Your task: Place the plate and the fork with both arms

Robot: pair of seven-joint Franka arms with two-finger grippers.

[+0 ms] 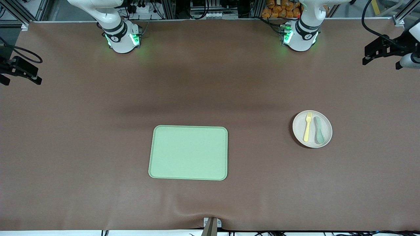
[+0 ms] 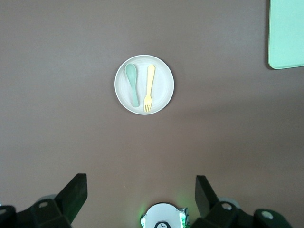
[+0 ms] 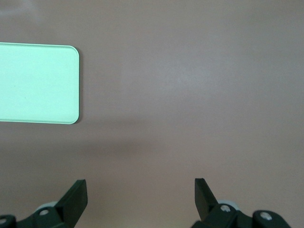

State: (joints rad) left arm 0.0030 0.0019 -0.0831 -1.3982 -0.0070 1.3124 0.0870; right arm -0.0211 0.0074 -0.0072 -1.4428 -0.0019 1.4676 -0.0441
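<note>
While both end effectors (image 2: 137,194) (image 3: 140,197) gape, of the wrist views only the left shows fork (image 2: 148,88) on plate (image 2: 164,90).

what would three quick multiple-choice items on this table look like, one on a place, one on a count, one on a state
1. Where does the small pale-yellow plastic fork lie?
A. on the rectangular light-green tray
B. on the round pale beige-white plate
C. on the bare brown table

2. How many utensils are on the plate?
A. one
B. two
C. three

3. How do the left gripper and the right gripper stand?
A. both open, holding nothing
B. left shut on the fork
C. right shut on the plate

Answers:
1 B: the fork rests on the plate, beside the grey-green spoon, toward the left arm's end of the table.
2 B: only the fork and spoon lie there.
3 A: each wrist view shows its fingers wide apart with only bare table between; the light-green tray holds nothing.
</note>
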